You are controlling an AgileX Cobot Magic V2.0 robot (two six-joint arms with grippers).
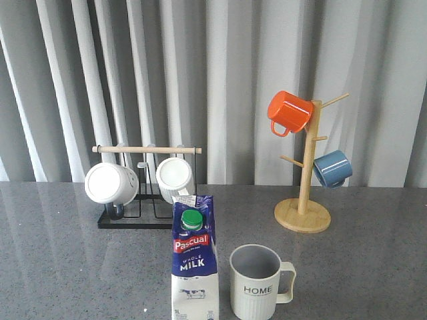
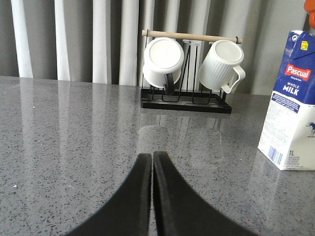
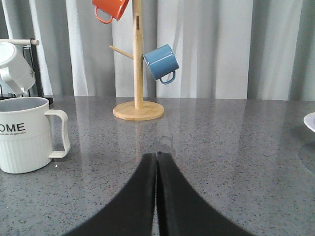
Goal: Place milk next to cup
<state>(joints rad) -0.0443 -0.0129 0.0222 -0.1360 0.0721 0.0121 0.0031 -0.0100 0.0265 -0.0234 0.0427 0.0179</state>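
The milk (image 1: 194, 260) is a tall blue-and-white carton with a green cap, upright at the table's front middle; the left wrist view has the milk (image 2: 291, 103) too. Just to its right stands the cup (image 1: 256, 283), a pale ribbed mug marked "HOME", handle to the right, a small gap between them. The right wrist view shows the cup (image 3: 25, 133) off to one side. My left gripper (image 2: 152, 156) is shut on nothing, low over bare table, apart from the carton. My right gripper (image 3: 157, 156) is likewise shut and empty, apart from the cup. Neither gripper appears in the front view.
A black rack (image 1: 143, 217) with a wooden bar holds two white mugs (image 1: 111, 183) behind the carton. At the back right a wooden mug tree (image 1: 304, 200) carries an orange mug (image 1: 289, 112) and a blue mug (image 1: 332, 169). A white rim (image 3: 310, 122) shows at the right wrist view's edge.
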